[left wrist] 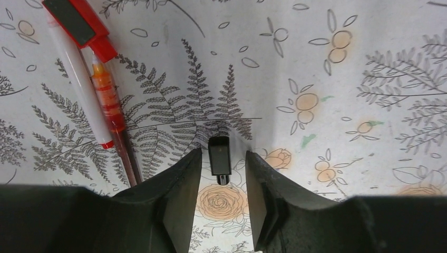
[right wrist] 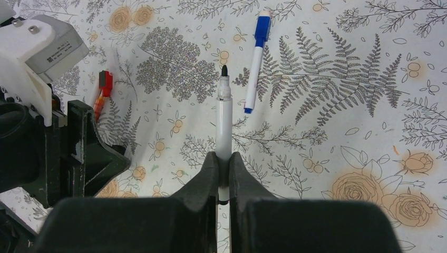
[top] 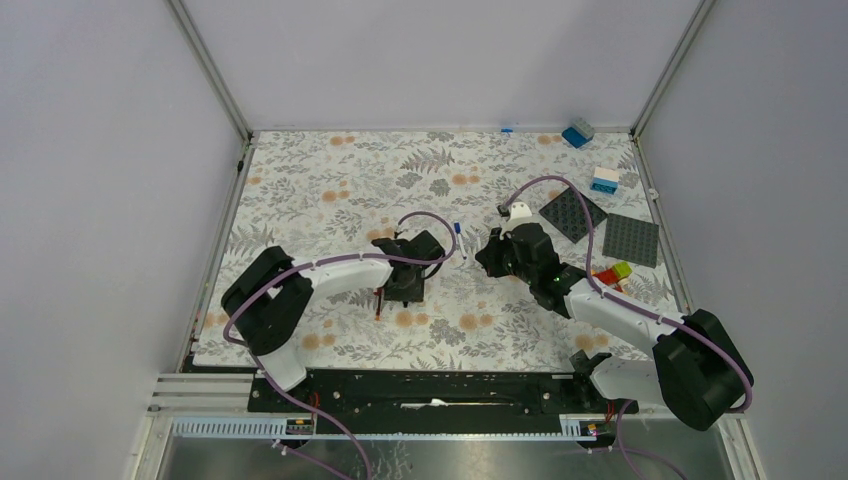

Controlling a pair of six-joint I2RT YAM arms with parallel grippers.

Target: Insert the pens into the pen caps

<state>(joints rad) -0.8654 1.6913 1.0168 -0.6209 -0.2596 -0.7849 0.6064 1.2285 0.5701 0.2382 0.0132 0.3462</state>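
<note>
Floral counter (top: 330, 190), right side: two grey baseplates (top: 631, 240), blue brick (top: 577, 133), white-and-blue brick (top: 604, 180), red-and-green bricks (top: 613, 272).

cap (left wrist: 219, 156) on table (top: 330, 190), between left pincer (left wrist: 222, 158) fingers, untouched | pens (left wrist: 79, 79) just left of cap | uncapped pen (right wrist: 225, 116) in right pincer (right wrist: 224, 158) | capped pen (right wrist: 255, 63) between both pincers | bricks (top: 604, 180) far right, rear

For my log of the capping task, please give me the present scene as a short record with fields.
left gripper: open, fingers on either side of a small black plastic cap lying on the floral mat, touching neither
right gripper: shut on a thin white-barrelled pen with bare black tip
lying loose: white pen with blue cap; red pens
task state: black-tipped pen not yet capped
</note>
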